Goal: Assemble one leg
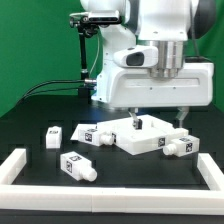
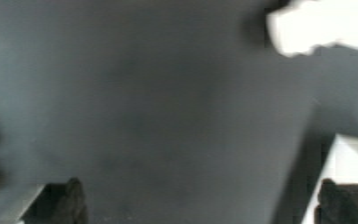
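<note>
Jaws held spread, empty, above counter (image 2: 176, 120), presumably readied for leg (image 1: 90, 135) lying at tabletop's (image 1: 145, 138) 3 o'clock.

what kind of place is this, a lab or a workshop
Most likely a robotics lab test cell. A Franka arm works over a black table fenced by a white rail. There is a green backdrop, and white furniture parts such as the leg carry square marker tags.

We see a green backdrop (image 1: 35, 40) behind; a black counter (image 1: 35, 112) below; white rails (image 1: 14, 166) border it.
</note>
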Available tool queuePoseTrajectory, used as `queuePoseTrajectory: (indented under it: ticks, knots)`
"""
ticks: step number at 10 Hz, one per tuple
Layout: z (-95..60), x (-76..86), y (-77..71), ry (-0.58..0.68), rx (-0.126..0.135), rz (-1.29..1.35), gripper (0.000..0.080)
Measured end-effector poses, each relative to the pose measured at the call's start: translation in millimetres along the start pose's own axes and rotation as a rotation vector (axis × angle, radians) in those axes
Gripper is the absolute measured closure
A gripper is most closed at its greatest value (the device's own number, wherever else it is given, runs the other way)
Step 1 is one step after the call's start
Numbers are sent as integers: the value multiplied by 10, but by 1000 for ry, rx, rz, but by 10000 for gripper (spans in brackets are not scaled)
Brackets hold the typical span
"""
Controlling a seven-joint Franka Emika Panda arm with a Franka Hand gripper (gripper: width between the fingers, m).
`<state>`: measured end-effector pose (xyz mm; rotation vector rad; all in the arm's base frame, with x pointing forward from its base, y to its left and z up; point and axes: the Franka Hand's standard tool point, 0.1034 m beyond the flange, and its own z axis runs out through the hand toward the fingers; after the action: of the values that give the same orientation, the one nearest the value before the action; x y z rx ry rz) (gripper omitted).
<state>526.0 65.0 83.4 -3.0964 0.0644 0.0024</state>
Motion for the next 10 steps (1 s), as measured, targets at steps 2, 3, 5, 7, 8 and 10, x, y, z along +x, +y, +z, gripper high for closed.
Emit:
queuePoseTrajectory:
  ticks: [2, 3, 5, 7, 8, 10]
  knots:
    - [-48, 94, -10, 22, 16, 43, 151]
    - [-34, 83, -9, 19, 15, 40, 151]
    - [-29, 81, -7, 18, 15, 41, 151]
    - [18, -6, 5, 4, 20, 154, 151]
    - [72, -115, -61, -16, 15, 245, 151]
    - [151, -251, -310, -57, 8, 435, 151]
